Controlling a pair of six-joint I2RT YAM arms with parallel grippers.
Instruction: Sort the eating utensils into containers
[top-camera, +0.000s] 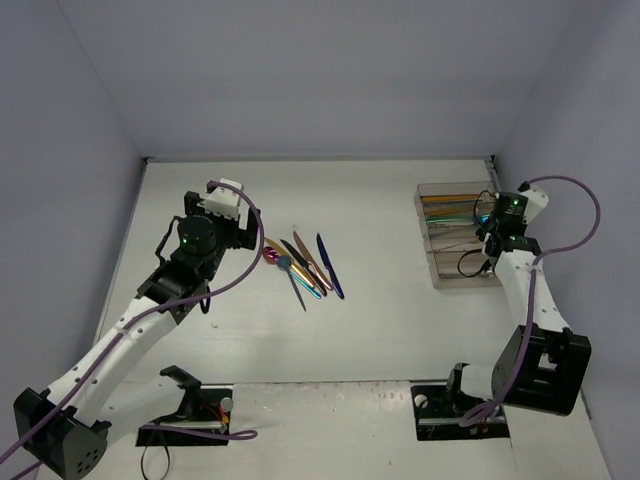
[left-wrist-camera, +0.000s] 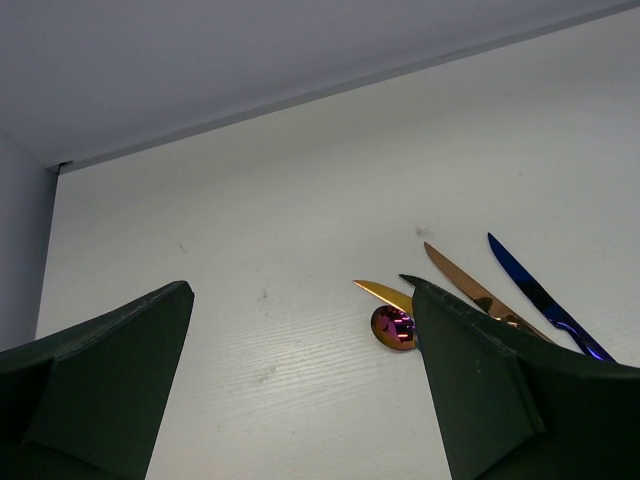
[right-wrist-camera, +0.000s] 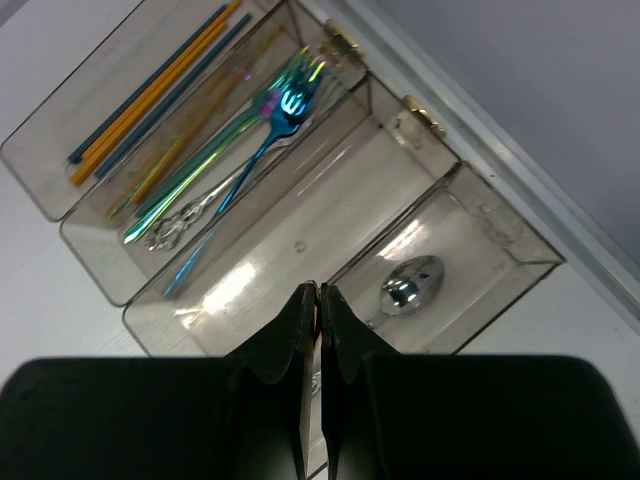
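Observation:
Several loose utensils (top-camera: 305, 265) lie in a fan at the table's middle: a blue knife (left-wrist-camera: 530, 295), a rose-gold knife (left-wrist-camera: 470, 290), a gold blade (left-wrist-camera: 385, 294) and a magenta spoon (left-wrist-camera: 392, 328). My left gripper (left-wrist-camera: 297, 285) is open and empty, hovering left of them (top-camera: 215, 225). The clear containers (top-camera: 460, 240) stand at the right. My right gripper (right-wrist-camera: 319, 288) hovers over them (top-camera: 492, 222), shut on a thin gold utensil of which only an edge shows. The trays (right-wrist-camera: 510, 215) hold thin gold and blue pieces, iridescent forks (right-wrist-camera: 250, 120) and a silver spoon (right-wrist-camera: 412, 280).
The side wall runs close behind the containers at the right. The back wall edge shows beyond the loose utensils in the left wrist view. Both arm bases sit at the near edge.

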